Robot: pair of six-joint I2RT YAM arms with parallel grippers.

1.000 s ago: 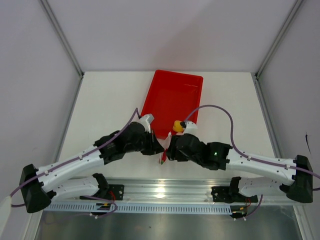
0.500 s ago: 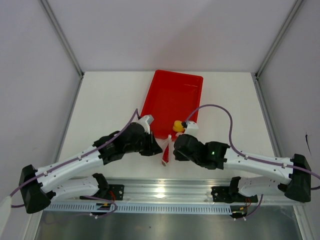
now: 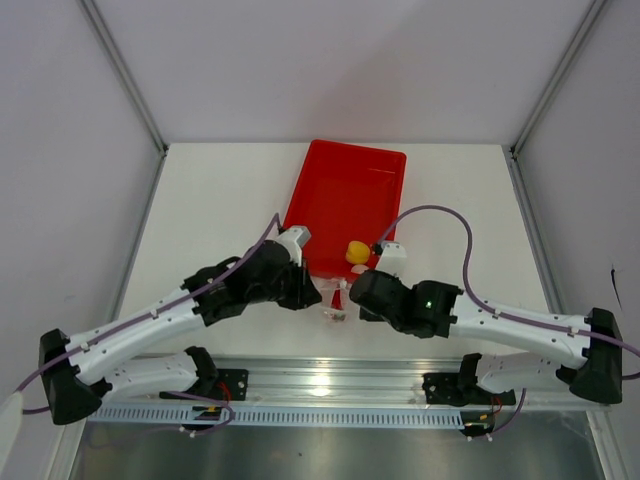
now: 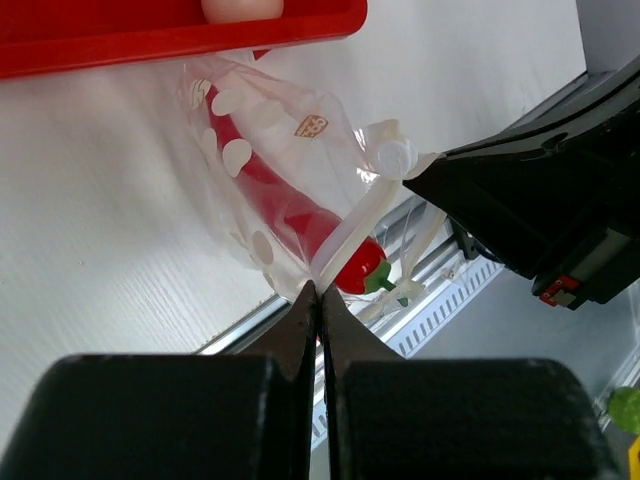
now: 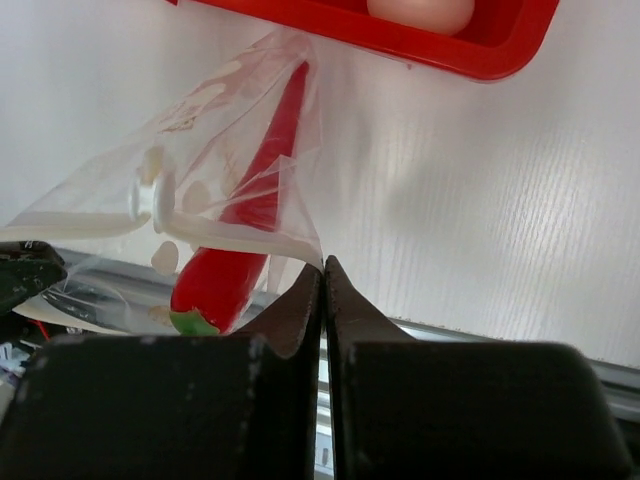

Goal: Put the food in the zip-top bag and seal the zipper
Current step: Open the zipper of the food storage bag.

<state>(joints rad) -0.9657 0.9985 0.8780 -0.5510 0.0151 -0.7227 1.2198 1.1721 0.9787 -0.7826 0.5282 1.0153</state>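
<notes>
While both arms reach in toward each other over the near edge of the white counter (image 3: 210, 200), a small, clear, crinkly plastic zip-top bag (image 3: 331, 306) is stretched between them, just in front of the large red rectangular plastic tray (image 3: 340, 190). The left tool (image 4: 320, 295) has its two dark fingers pressed together on one end of the bag's open edge, and the right tool (image 5: 323, 270) is likewise clamped flat on the film at the other end. From the left wrist view, the zipper (image 4: 352, 232) shows as a thin whitish strip that runs from the left tool's tips toward the black body of the right arm. The slim red chili pepper (image 4: 285, 205) lies lengthwise inside the bag with its tip toward the tray. Its green stem end pokes past the strip, so the mouth is not sealed there. The pale pinkish-white ball (image 5: 420, 10) rests inside the tray against its near rim, apart from the bag. The yellow roundish fruit (image 3: 354, 250) sits at the tray's near right corner, just beside the right wrist; whether it touches the rim cannot be told.
</notes>
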